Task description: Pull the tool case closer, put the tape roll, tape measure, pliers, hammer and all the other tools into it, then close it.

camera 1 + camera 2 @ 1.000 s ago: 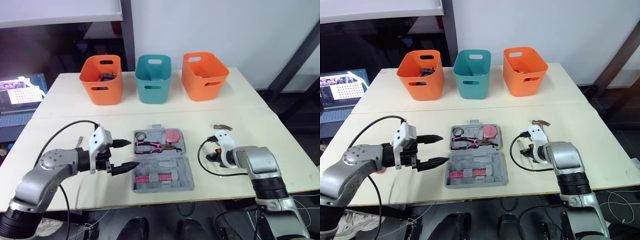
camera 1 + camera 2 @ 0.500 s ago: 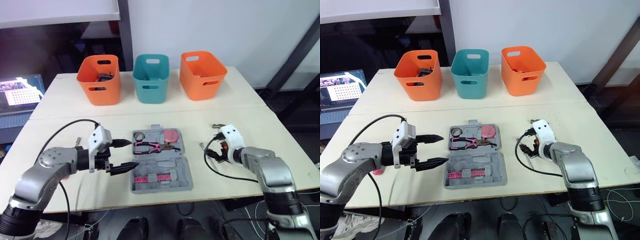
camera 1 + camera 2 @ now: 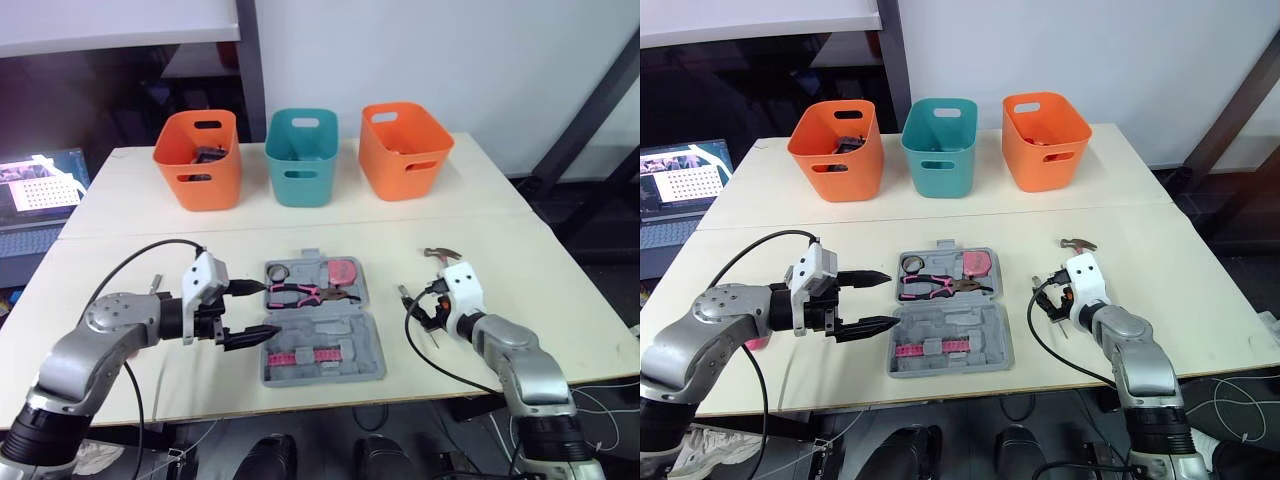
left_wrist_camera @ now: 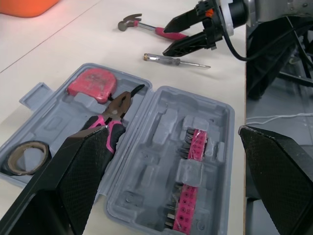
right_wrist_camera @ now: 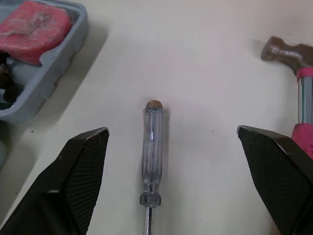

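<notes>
Right wrist view: right gripper (image 5: 171, 134), jaws open, has swung in to straddle the screwdriver (image 5: 151, 147) on the desk (image 5: 210, 88) at frame centre, between tool case (image 5: 49, 68) and hammer (image 5: 288, 56); judged next step: grasp it.

hammer (image 5: 302, 95) handle and screwdriver (image 5: 151, 152) tip cut off.

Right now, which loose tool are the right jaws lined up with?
The clear-handled screwdriver, centred between the open jaws; the pink-handled hammer lies off to one side.
</notes>
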